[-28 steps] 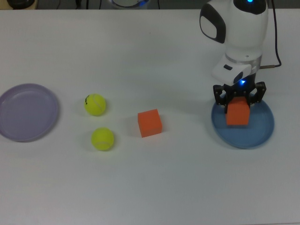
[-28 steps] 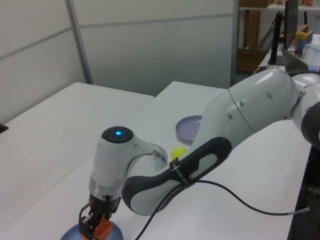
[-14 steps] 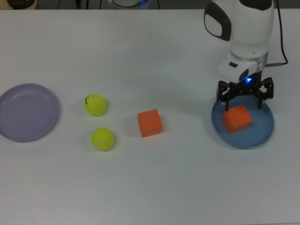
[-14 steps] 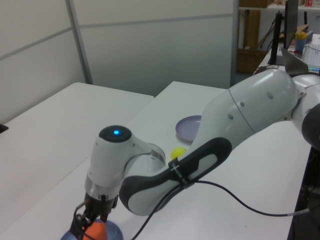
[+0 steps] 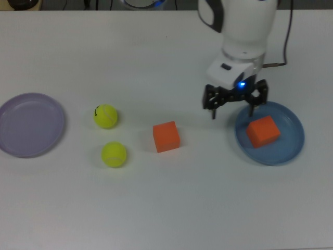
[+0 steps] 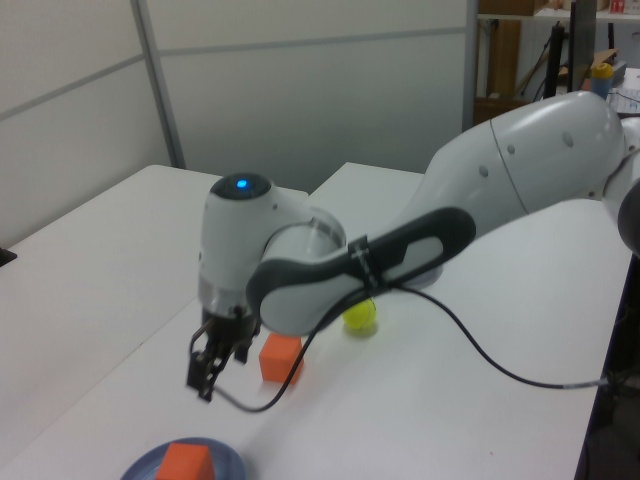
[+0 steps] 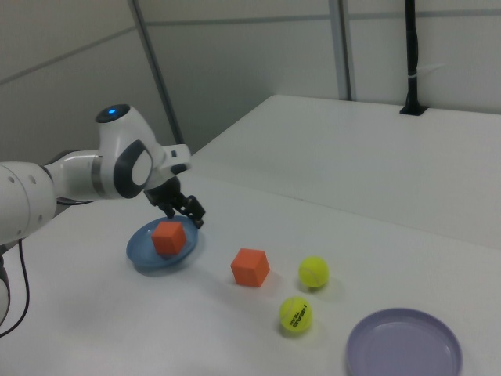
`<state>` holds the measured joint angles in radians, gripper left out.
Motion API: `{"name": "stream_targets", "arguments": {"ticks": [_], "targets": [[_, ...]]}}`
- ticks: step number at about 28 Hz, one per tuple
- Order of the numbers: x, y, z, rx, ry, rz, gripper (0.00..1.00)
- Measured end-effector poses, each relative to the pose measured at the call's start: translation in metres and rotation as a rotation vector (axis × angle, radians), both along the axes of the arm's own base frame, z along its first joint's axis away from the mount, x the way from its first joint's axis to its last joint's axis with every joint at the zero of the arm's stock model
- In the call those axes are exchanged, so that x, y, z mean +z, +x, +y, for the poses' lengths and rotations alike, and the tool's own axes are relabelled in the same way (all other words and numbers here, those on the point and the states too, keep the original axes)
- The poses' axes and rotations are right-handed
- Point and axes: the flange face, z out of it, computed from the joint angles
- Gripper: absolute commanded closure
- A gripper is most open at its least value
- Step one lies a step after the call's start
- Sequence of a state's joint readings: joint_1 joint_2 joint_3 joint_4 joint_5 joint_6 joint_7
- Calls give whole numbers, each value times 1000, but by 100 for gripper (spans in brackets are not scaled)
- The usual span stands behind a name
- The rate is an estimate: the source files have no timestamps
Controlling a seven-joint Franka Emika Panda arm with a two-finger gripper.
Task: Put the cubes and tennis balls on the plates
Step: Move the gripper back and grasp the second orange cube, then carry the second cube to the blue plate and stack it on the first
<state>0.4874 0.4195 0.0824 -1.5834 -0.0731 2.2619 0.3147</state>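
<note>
End effector (image 5: 234, 104) hanging open, empty; loose cube (image 5: 166, 136) lying toward the top view's left, slightly lower.

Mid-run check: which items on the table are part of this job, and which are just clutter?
Job items:
- blue plate holding one orange cube
- second orange cube on the table
- two tennis balls
- lavender plate, nothing on it
- gripper, open, holding nothing

Clutter:
- nothing loose on the table; only the arm's black cable
</note>
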Motion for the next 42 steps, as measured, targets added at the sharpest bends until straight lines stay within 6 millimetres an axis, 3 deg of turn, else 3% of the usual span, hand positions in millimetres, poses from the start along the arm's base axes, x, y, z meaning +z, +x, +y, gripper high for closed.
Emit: {"name": "stream_targets", "arguments": {"ticks": [4,10,16,27,42], "targets": [[-3,21,-42,63,-47,12,0],[-6,41,-89,125,-87,23,0],[-13,52,-115,135,-101,31,0],[-33,63,-146,120,-98,81,0],[-73,61,-149,121,-111,146,0]]}}
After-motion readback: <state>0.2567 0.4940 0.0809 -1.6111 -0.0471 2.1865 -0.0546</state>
